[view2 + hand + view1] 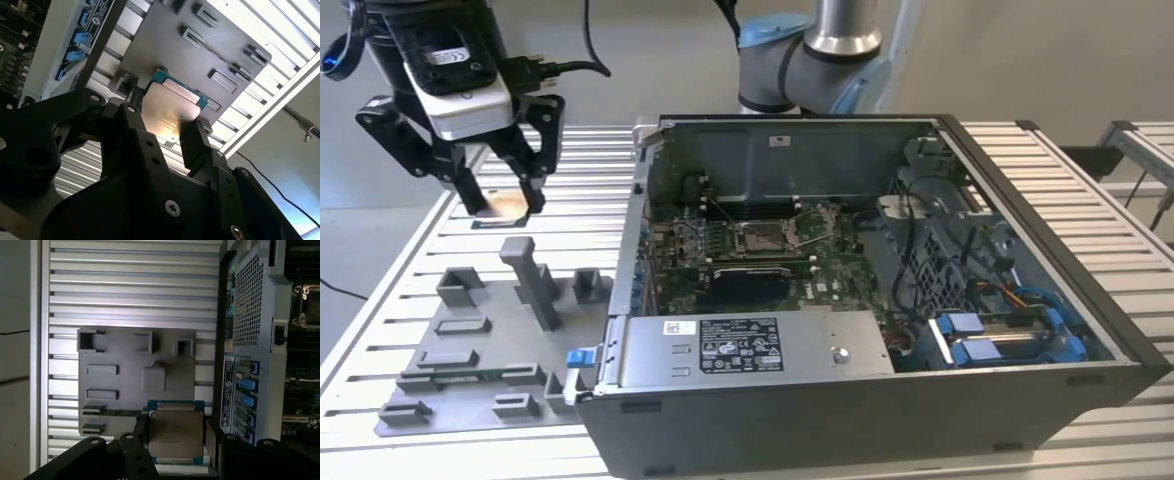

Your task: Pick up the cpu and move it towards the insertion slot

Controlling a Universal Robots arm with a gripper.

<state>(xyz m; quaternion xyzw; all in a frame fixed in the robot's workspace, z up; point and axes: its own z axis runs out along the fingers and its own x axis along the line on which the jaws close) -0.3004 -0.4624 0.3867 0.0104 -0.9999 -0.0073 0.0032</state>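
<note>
Two black fingers (196, 142) of the dark robot gripper (500, 200) press on opposite edges of the small flat square cpu with a silvery top (502, 209). The jaws stand only as wide as the chip and clamp it (a teal-green rim shows round its metal lid in both wrist views). The cpu hangs in the air over the slatted aluminium table (400, 255), towards the table's edge on the exterior view's left, above the grey plastic tray (480, 345). The square, metal-framed insertion slot (767, 237) lies well apart, on the green motherboard (834, 265) inside the open dark-grey computer case (761, 150).
</note>
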